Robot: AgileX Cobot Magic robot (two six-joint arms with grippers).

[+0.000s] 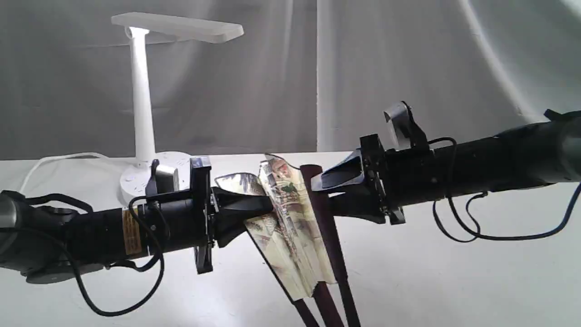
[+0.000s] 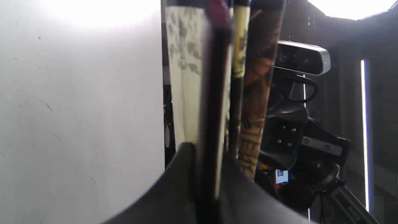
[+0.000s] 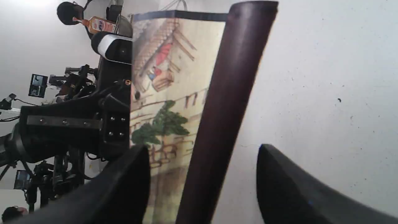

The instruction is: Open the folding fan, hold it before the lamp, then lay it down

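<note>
The left gripper [image 1: 265,206] is pinching the partly spread folding fan [image 1: 286,227] while the right gripper [image 1: 317,184] is hovering open-jawed at its dark guard stick [image 1: 323,213], the lamp [image 1: 141,100] standing behind.

The sticks of the folding fan [image 1: 290,227] run off the bottom edge. Left of the fan, the left arm [image 1: 172,218] hides part of the lamp [image 1: 141,104].
</note>
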